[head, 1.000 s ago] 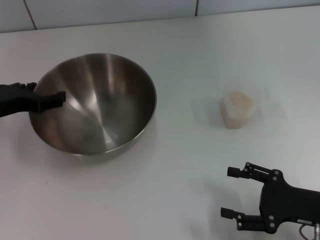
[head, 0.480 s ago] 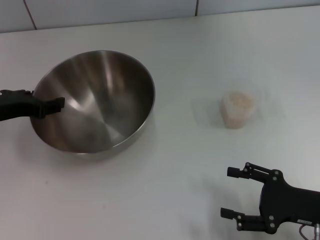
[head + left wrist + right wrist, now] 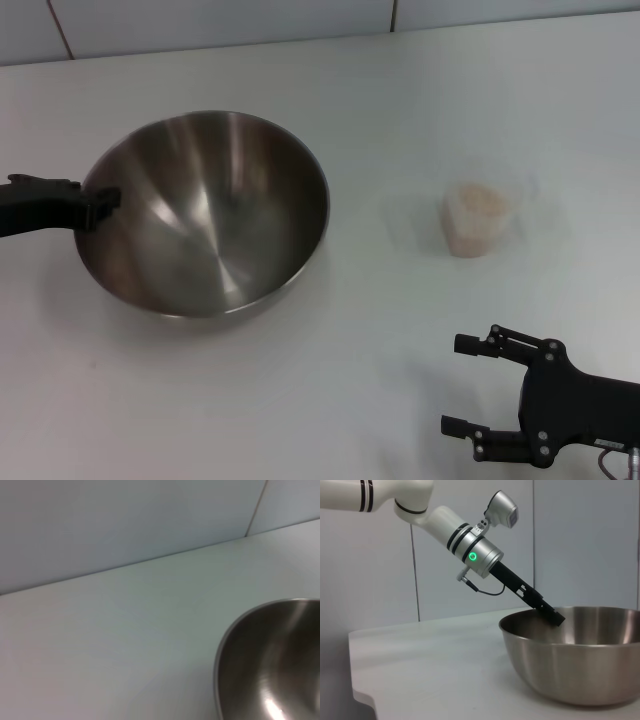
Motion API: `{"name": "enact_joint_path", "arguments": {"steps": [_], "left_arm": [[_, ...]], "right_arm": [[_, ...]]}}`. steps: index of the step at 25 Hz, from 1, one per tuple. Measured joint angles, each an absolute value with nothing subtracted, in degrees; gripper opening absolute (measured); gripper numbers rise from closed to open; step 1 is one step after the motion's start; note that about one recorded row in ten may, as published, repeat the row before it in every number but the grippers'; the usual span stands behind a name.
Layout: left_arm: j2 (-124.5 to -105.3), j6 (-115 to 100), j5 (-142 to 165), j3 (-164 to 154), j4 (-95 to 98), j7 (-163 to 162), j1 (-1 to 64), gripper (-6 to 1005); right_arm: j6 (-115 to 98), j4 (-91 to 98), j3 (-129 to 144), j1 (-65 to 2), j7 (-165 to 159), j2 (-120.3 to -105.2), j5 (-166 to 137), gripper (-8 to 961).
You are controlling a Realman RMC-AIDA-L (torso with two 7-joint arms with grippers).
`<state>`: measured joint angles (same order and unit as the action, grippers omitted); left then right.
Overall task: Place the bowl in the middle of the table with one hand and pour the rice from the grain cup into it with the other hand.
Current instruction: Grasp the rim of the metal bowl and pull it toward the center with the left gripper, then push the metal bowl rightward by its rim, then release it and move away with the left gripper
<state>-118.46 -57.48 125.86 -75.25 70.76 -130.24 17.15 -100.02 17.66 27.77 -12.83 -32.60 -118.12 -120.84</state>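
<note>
Head view, left to right: one black two-finger left gripper (image 3: 98, 203) reaches in from the left edge, its jaws closing around the left rim of one large round stainless-steel bowl (image 3: 205, 210), which sits left of centre on the plain white matte table (image 3: 330, 390). The bowl is shiny inside. Well apart to the right stands one small transparent plastic grain cup (image 3: 476, 220), upright, holding one mass of pale beige rice (image 3: 476, 205). Nearer the robot, at the lower right, one black right gripper (image 3: 470, 385) hovers apart from the cup with its two fingers spread wide and nothing between them. The left wrist view adds only the bowl's curved rim and part of its interior against bare table and a pale wall; no fingers appear there. The right wrist view alone shows the bowl from the side, resting on the table, with the left gripper's fingers over its rim, below a silver and white arm bearing one green light (image 3: 472, 556).
</note>
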Motion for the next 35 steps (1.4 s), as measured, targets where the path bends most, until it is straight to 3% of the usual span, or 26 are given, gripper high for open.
{"name": "enact_joint_path", "arguments": {"steps": [5,6,18,35], "left_arm": [[-118.38,-58.71,125.91,-74.66,70.4,-130.63,18.06,300],[-118.38,-58.99,125.93,-74.59,70.59,-130.76,18.19,84],[-118.55,-62.88,125.15,-71.46,70.85,-130.87,21.46,44],[-118.74,-59.69,124.7,-71.22,58.56,-129.88,35.07,42]], "right_arm": [[-100.02,17.66,27.77,-12.9,-32.6,-118.12,-120.84,821],[-100.02,17.67,27.77,-12.9,-32.6,-118.12,-120.84,821],[-99.87,17.66,27.77,-13.08,-32.6,-118.12,-120.97,821],[-99.98,17.66,27.77,-13.22,-32.61,-118.21,-121.01,821]]}}
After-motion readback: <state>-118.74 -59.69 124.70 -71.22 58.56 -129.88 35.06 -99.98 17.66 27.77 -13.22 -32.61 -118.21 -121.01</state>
